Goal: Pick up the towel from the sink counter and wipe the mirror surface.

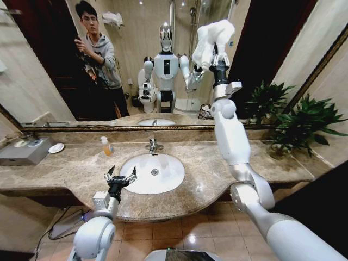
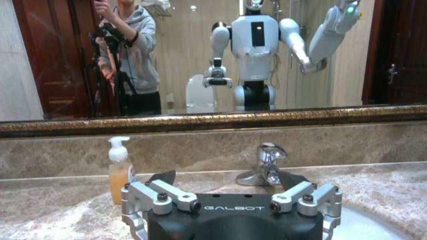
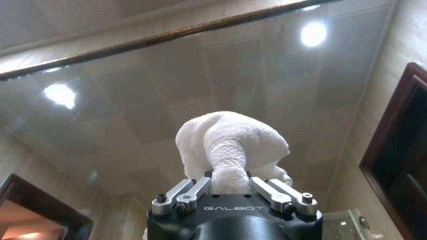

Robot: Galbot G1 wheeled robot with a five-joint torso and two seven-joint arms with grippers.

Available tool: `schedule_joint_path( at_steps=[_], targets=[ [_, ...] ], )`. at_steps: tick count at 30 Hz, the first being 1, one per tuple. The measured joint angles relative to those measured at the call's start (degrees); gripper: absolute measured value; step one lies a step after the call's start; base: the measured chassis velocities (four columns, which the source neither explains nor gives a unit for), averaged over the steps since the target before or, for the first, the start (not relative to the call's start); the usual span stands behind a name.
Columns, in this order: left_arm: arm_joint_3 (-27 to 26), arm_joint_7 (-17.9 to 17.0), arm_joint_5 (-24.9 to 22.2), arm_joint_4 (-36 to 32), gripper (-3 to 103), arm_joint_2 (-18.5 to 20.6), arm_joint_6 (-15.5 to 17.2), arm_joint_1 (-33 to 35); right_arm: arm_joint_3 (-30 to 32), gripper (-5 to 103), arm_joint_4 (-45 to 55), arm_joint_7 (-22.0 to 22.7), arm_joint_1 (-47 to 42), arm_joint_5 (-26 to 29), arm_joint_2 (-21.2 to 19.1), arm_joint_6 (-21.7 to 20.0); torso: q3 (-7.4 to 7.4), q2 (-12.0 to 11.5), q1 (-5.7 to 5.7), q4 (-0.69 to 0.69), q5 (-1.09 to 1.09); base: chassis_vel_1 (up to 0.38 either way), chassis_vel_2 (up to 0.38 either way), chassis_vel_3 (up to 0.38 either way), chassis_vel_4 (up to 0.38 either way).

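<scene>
My right arm reaches up high with the right gripper (image 1: 218,54) shut on the white towel (image 1: 213,39), which is pressed up against the mirror (image 1: 54,65). In the right wrist view the bunched towel (image 3: 230,145) bulges out of the right gripper (image 3: 231,187) in front of the glass (image 3: 133,100). My left gripper (image 1: 120,176) is open and holds nothing, low over the sink counter (image 1: 70,168) beside the basin's left rim. In the left wrist view, its fingers (image 2: 163,179) point toward the tap (image 2: 267,167).
An oval white basin (image 1: 138,179) with a chrome tap (image 1: 153,145) sits mid-counter. A soap pump bottle (image 1: 106,145), a small dish (image 1: 56,147) and a grey tray (image 1: 24,150) stand at the left. Potted plants (image 1: 293,122) fill the right end.
</scene>
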Motion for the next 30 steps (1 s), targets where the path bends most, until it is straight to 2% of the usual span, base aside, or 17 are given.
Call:
schedule_joint_path(
  at_steps=[13,20,24,30],
  targets=[
    [0.0,0.0,0.0,0.0,100,0.0,0.0,0.0,-1.3,13,-4.4,-1.1,1.2,-3.7,3.8,1.8,0.00,0.0,0.00,0.00,0.00,0.000,0.000,0.000,0.000],
    [0.0,0.0,0.0,0.0,100,0.0,0.0,0.0,-3.5,13,-9.6,-2.9,4.7,-6.3,6.2,3.5,0.00,0.0,0.00,0.03,-0.01,0.000,0.000,0.000,0.000],
    [0.0,0.0,0.0,0.0,100,0.0,0.0,0.0,-3.1,13,-12.0,-3.1,6.0,-6.9,6.2,4.2,0.00,0.0,0.00,0.02,-0.01,0.000,0.000,0.000,0.000],
    [0.0,0.0,0.0,0.0,100,0.0,0.0,0.0,0.0,13,-13.4,-1.9,6.5,-5.3,2.2,4.4,-0.01,0.0,0.00,0.00,0.02,0.000,0.000,0.000,0.000]
  ],
)
